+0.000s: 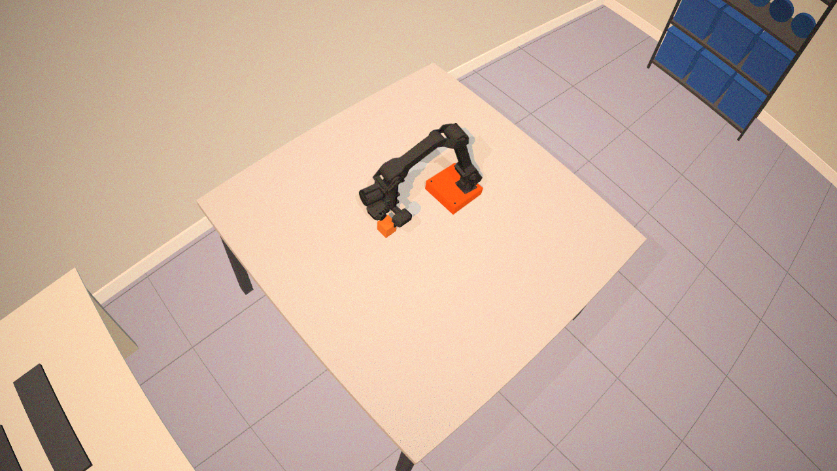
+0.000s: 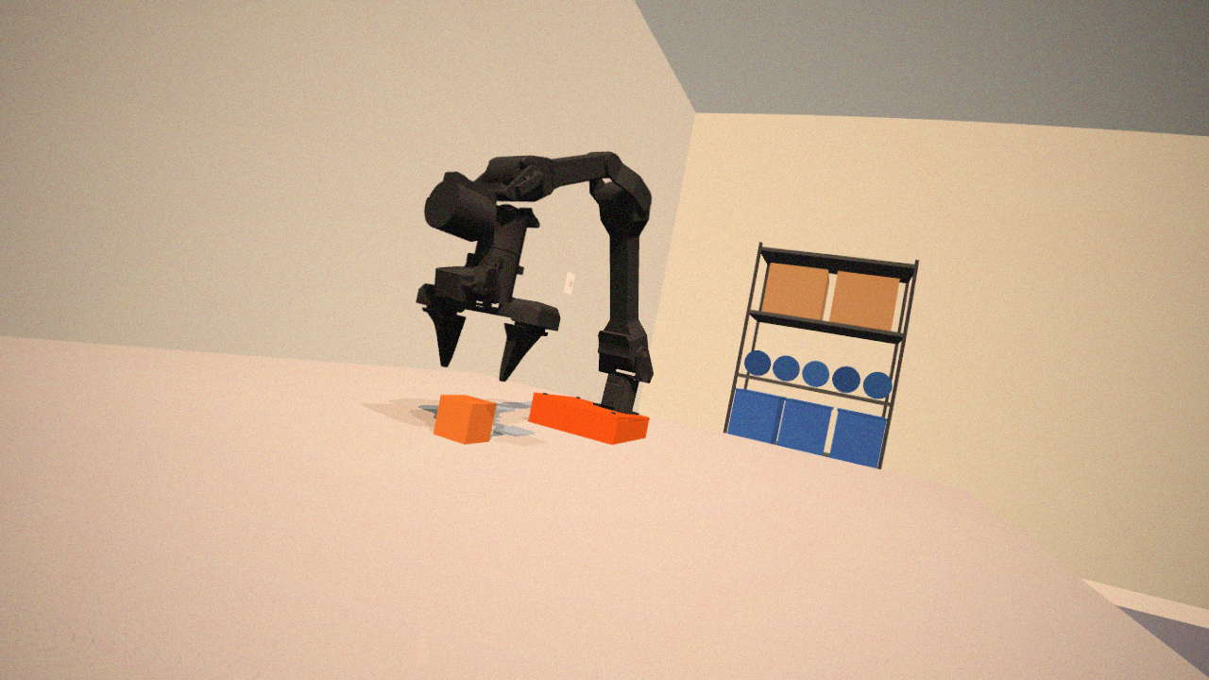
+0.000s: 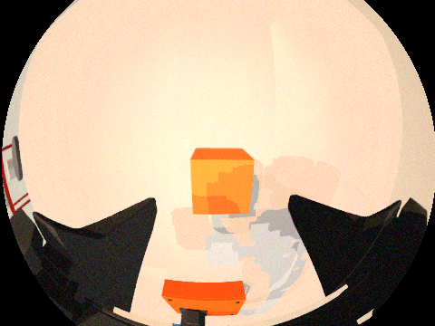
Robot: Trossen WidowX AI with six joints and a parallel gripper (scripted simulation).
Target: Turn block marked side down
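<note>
Black arm [image 2: 621, 253] arched over table [image 2: 591, 550], gripper [image 2: 484, 355] pointing down, spread wide and empty, above orange block [image 2: 464, 418]

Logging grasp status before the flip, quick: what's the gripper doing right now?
Gripper: open wide, holding nothing, above the orange block, which rests on the table.

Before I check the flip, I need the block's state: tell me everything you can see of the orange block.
The orange block is a small plain box with flat, matte faces and sharp edges. No mark shows on any face in view. It rests flat on the table, beside the arm's orange base and apart from it. The open gripper hangs above it, fingers spread wide and clear of it. Nothing but the table touches it.
</note>
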